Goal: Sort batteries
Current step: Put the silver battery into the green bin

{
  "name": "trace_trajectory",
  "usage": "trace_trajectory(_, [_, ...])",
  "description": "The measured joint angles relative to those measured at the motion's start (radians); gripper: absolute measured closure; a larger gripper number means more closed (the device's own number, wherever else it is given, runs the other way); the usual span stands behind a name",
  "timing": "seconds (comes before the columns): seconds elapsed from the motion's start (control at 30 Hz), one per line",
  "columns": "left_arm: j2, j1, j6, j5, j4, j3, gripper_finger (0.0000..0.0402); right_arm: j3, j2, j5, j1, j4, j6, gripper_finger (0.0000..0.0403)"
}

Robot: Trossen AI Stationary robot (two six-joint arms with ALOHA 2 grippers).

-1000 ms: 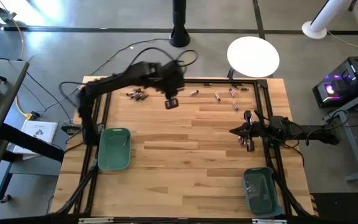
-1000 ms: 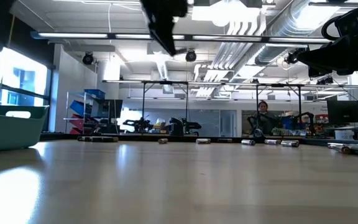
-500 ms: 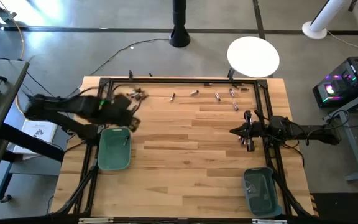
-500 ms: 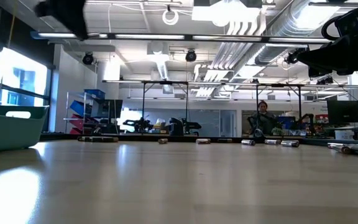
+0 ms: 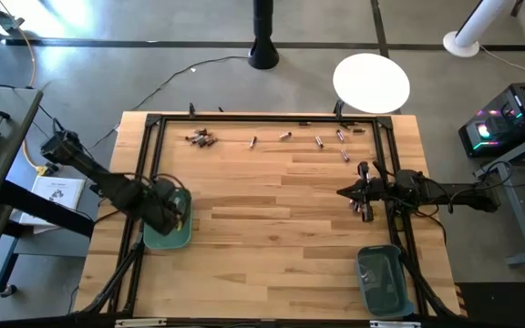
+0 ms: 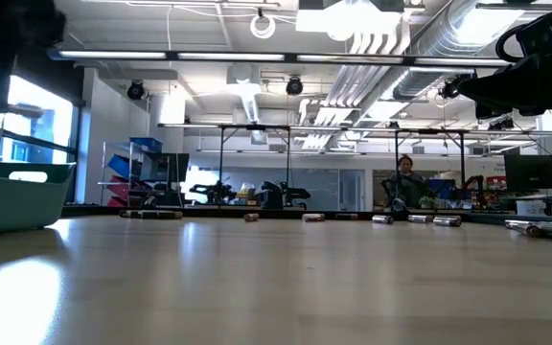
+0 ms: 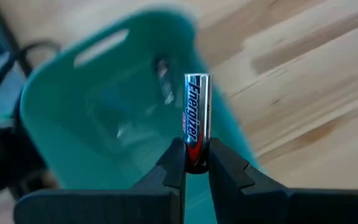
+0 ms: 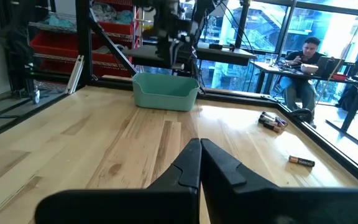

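- The left gripper (image 7: 195,163) hung over the teal bin (image 5: 168,228) at the left of the high view, its jaws pinching 1 silvery battery (image 7: 196,118) upright by its lower end.
- Loose batteries (image 5: 200,138) lay scattered along the top edge of the wooden surface (image 5: 272,228), well apart from that bin.
- The right gripper (image 8: 199,163) waited over the right part of the wooden surface, jaws pressed together, beside a few more batteries (image 5: 364,210).
- A second teal bin (image 5: 381,278) sat at the lower right.
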Motion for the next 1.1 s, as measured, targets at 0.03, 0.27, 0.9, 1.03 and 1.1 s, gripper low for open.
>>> trace_trajectory(0.03, [-0.002,-0.012,-0.027,0.011,0.005,-0.017,0.0372,0.0,0.0,0.0,0.0,0.0,0.0,0.0402])
trace_trajectory(0.27, [-0.019,-0.031,-0.054,0.104,0.144,-0.171,0.0372,0.0,0.0,0.0,0.0,0.0,0.0,0.0402])
trace_trajectory(0.9, [0.138,0.053,0.001,0.176,0.239,-0.203,0.0372,0.0,0.0,0.0,0.0,0.0,0.0,0.0402])
trace_trajectory(1.03, [0.234,0.053,0.026,0.232,0.242,-0.203,0.0372,0.0,0.0,0.0,0.0,0.0,0.0,0.0402])
trace_trajectory(1.1, [0.267,0.053,0.047,0.254,0.259,-0.203,0.0372,0.0,0.0,0.0,0.0,0.0,0.0,0.0402])
